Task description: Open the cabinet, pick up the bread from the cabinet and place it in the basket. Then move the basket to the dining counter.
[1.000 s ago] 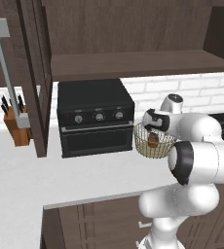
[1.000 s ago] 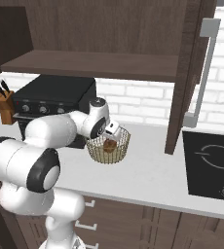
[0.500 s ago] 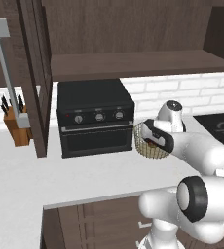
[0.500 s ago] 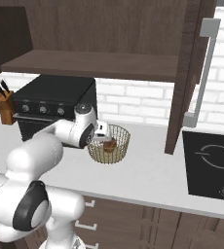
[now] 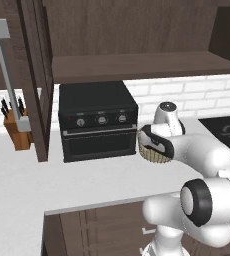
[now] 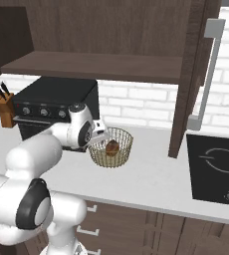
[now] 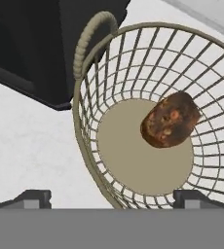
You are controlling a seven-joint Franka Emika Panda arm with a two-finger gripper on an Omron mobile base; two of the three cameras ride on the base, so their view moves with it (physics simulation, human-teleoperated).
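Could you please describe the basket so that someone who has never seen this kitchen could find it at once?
Start at the black oven on the white worktop below the open cabinet. Just right of the oven stands the basket, round, tan, with see-through mesh sides. It alone holds the bread, a small golden-brown lump.

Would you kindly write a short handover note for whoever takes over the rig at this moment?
Gripper: open, holding nothing, its fingertips either side of the basket's near rim.
Basket: on the white worktop, just right of the black oven.
Bread: lying inside the basket, on its floor towards one side.
Cabinet: door swung open, shelf bare.
Done: cabinet opened, bread placed in the basket.
Left: grasp the basket, probably by the rim under the gripper, and carry it to the dining counter.
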